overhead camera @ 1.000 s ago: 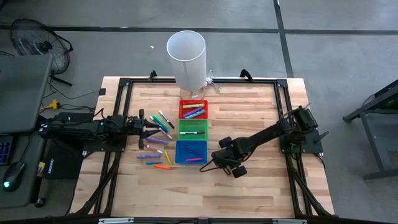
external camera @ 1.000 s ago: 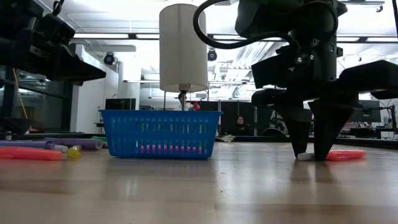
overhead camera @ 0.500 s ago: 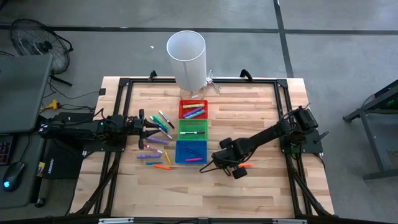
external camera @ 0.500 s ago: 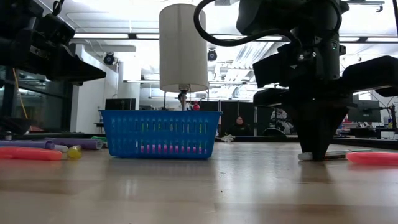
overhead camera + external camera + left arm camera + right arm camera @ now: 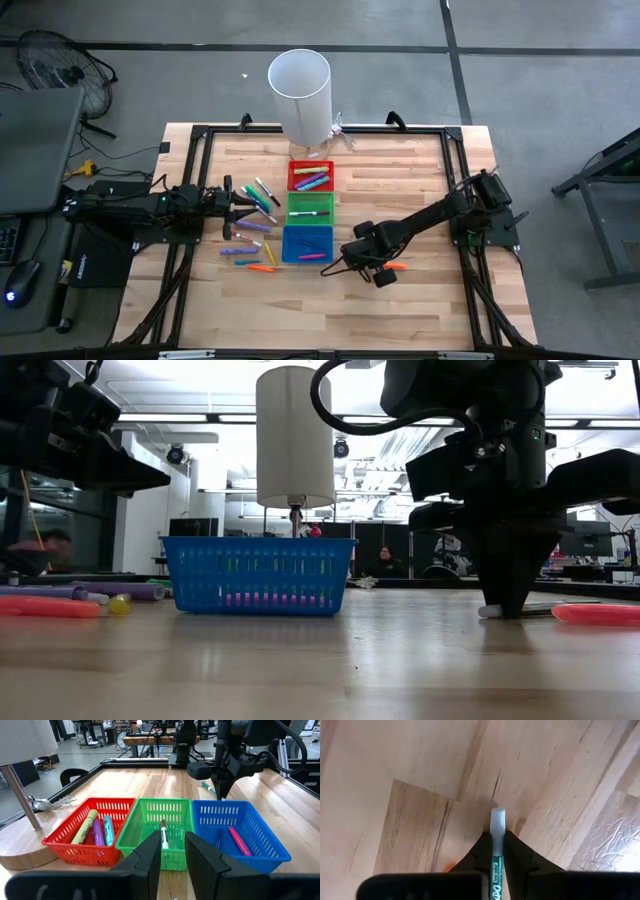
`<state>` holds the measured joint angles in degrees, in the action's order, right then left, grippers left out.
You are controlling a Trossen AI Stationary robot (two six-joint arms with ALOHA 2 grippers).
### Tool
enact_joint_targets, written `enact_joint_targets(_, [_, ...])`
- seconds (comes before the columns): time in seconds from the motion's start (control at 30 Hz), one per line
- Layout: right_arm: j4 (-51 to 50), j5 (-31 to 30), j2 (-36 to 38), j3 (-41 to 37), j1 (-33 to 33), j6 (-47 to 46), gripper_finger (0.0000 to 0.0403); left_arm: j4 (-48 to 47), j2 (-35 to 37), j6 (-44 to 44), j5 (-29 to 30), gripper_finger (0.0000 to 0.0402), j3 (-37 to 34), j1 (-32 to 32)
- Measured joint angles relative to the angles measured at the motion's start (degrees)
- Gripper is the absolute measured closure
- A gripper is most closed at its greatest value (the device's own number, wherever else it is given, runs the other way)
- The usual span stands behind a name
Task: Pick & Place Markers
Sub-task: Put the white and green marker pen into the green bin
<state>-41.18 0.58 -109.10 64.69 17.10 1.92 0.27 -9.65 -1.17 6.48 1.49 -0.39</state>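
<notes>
The right gripper (image 5: 496,851), at lower centre of the table (image 5: 420,180), clenches a green marker (image 5: 496,840); next, lift toward the green bin (image 5: 309,207). Left gripper (image 5: 173,851) waits, fingers apart.

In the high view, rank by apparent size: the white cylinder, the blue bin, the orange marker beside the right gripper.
1. White cylinder, largest, though it stands tall toward the camera, which inflates it.
2. Blue bin.
3. Orange marker, by the right gripper, clearly smallest.

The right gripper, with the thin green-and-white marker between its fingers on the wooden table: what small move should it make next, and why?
Probably lift straight up. The right gripper is shut on the thin green-and-white marker, which lies low at the wooden table; the green plastic bin is off to one side.
</notes>
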Motion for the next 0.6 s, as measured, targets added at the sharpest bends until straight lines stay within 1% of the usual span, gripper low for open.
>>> enact_joint_targets(0.17, [-2.1, -0.9, 2.1, -0.1, -1.7, 0.8, 0.0388, 0.0, 0.0, 0.0, 0.0, 0.0316, 0.0, 0.0])
enact_joint_targets(0.27, [-5.1, -2.7, 3.0, 0.0, -2.9, 1.0, 0.0388, 0.0, 0.0, 0.0, 0.0, 0.0316, 0.0, 0.0])
enact_joint_targets(0.37, [-7.9, -4.8, 3.1, 2.1, -4.3, 2.0, 0.0388, 0.0, 0.0, 0.0, 0.0, 0.0316, 0.0, 0.0])
enact_joint_targets(0.47, [-11.0, -4.4, 3.3, 4.2, -5.7, 3.1, 0.0388, 0.0, 0.0, 0.0, 0.0, 0.0316, 0.0, 0.0])
enact_joint_targets(0.6, [-12.3, -4.7, 3.3, 8.1, -8.2, 4.3, 0.0388, 0.0, 0.0, 0.0, 0.0, 0.0316, 0.0, 0.0])
